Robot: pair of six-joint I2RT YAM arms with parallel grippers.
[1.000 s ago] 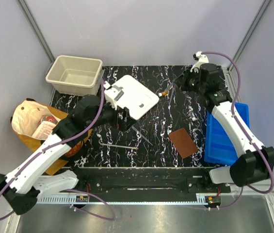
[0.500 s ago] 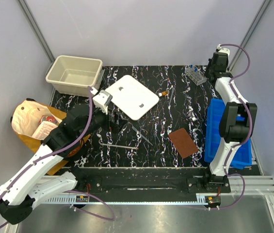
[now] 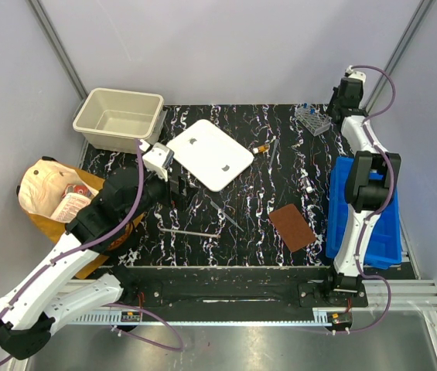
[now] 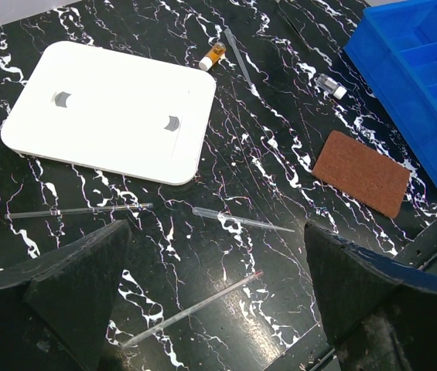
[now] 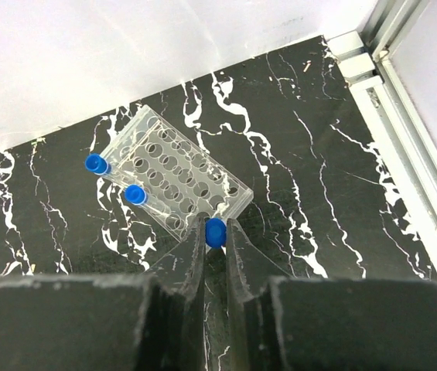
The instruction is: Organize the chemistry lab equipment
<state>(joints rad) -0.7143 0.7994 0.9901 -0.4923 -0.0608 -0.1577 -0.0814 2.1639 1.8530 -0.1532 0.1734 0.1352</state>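
Left hand (image 3: 178, 185) has been drawn slightly toward 9 o'clock since the earlier frame, off the white board (image 3: 209, 154); the right arm has been stretched a little further into the table's (image 3: 280, 170) 1 o'clock corner.

Left hand: fingers spread wide, nothing between them. Below it, in its wrist view, a pipette (image 4: 241, 220), a clear rod (image 4: 79, 209) and a red-tipped stick (image 4: 195, 305) are seen lying apart on the table. An orange vial (image 4: 214, 54) lies just beside the board.

Right hand (image 5: 215, 236): fingers pressed on a blue-capped tube (image 5: 216, 230), held at the rack's (image 5: 173, 174) 3 o'clock corner. Contact with the rack cannot be told. Two capped tubes (image 5: 94, 163) are seated at its 9 o'clock edge.

A brown pad (image 3: 292, 226) lies near the blue bin (image 3: 361, 224) at 3 o'clock.
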